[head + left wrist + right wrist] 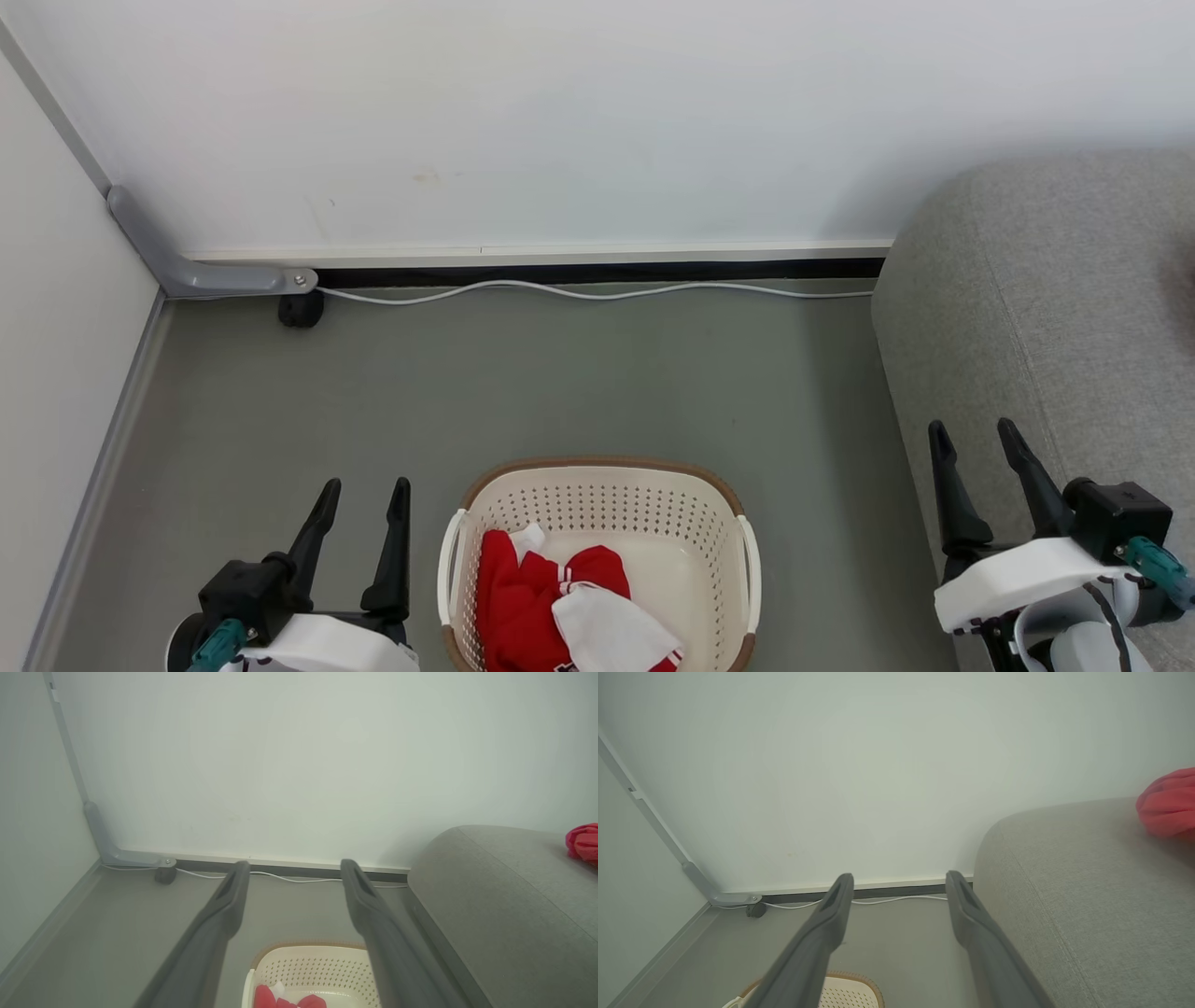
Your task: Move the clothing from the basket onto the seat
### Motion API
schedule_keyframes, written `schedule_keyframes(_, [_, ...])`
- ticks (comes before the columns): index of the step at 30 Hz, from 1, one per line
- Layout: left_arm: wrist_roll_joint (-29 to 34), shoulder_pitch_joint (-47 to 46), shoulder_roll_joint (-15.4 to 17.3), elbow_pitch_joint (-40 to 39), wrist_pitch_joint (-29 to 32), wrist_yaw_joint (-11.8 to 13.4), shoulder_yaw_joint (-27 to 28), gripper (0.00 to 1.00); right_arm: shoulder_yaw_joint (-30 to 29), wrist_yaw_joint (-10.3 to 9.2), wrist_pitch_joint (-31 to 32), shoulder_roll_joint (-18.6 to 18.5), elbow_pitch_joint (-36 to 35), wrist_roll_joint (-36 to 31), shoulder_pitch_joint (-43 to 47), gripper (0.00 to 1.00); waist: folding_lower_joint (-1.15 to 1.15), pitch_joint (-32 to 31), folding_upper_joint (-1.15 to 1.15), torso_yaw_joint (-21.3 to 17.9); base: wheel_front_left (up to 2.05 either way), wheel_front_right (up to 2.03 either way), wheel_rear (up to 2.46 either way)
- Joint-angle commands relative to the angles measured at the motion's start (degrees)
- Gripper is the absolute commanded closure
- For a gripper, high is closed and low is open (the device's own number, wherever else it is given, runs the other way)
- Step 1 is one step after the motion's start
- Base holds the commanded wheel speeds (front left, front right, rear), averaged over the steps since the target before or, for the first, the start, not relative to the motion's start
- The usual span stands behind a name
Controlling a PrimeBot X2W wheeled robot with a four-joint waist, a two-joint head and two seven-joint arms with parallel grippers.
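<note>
Head view: clothing (pixel 513 597) in basket (pixel 597 464) at 6 o'clock. Right wrist view: red garment (pixel 1164 802) on seat (pixel 1064 882). Left tool (pixel 366 487) and right tool (pixel 971 427) spread wide, empty.

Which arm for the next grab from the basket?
Left, probably. The clothing lies in the left half of the basket, close to the open left gripper. The right gripper, also open, is farther off, by the sofa.

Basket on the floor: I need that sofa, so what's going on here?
Nothing is being handled right now. The left gripper, beside the basket, and the right gripper, by the sofa, are both open and empty. Red and white clothing lies in the basket; another red piece is already on the sofa.
</note>
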Motion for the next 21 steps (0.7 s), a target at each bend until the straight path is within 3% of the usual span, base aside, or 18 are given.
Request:
schedule_keyframes(1, [0.1,-1.6,0.5,-1.7,-0.3,0.4,1.6,0.0,1.0,0.08,-0.3,0.0,-1.5,-0.4,-1.7,0.0,0.0,0.1,0.0,-0.1,0.0,0.0,0.0])
schedule_keyframes(10, [-0.9,-2.9,0.5,-0.8,-0.3,0.0,-0.7,0.0,1.7,0.08,-0.3,0.2,-2.6,-0.3,-3.9,0.0,0.0,3.5,0.0,-0.6,0.0,0.0,0.0])
schedule_keyframes(21, [-3.3,-8.6,0.5,3.5,-0.3,0.5,-5.6,0.0,3.3,0.08,-0.3,-0.9,-4.9,0.0,-10.2,0.0,0.0,13.7,0.0,-1.0,0.0,0.0,0.0])
